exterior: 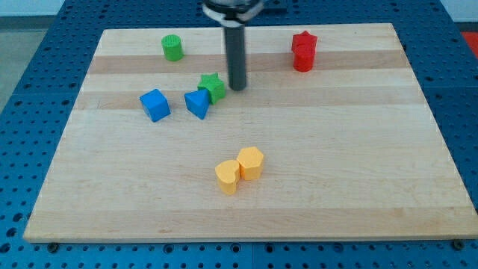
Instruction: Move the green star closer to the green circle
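The green star (213, 86) lies on the wooden board (336, 172), left of centre in the upper half. It touches a blue triangular block (198, 103) at its lower left. The green circle (172, 48) stands near the view's top left, well apart from the star. My tip (237, 87) rests on the board just to the right of the green star, close to it or touching it. The rod rises straight up to the view's top.
A blue cube (155, 104) sits left of the blue triangular block. A red star (304, 42) and a red block (302, 60) stand together at the top right. Two yellow blocks (228, 176) (251, 163) touch each other in the lower middle.
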Available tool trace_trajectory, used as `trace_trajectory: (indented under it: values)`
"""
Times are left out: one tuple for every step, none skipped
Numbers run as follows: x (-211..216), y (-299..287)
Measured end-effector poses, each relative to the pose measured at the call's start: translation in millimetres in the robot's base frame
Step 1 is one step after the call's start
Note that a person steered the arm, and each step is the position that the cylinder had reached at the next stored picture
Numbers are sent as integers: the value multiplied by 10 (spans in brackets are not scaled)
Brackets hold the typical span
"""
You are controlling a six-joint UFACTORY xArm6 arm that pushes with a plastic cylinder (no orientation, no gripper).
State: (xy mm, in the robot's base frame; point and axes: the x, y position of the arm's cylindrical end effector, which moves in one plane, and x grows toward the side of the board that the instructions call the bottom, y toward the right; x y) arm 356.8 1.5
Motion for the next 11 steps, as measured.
trace_trajectory:
  values:
    - [364, -205]
    - [336, -774]
    - [42, -1403]
    - [104, -1311]
    - [175, -904]
    - [106, -647]
    - [-81, -871]
    - [-278, -862]
    - [-247, -666]
    - [-410, -658]
    - [-454, -1028]
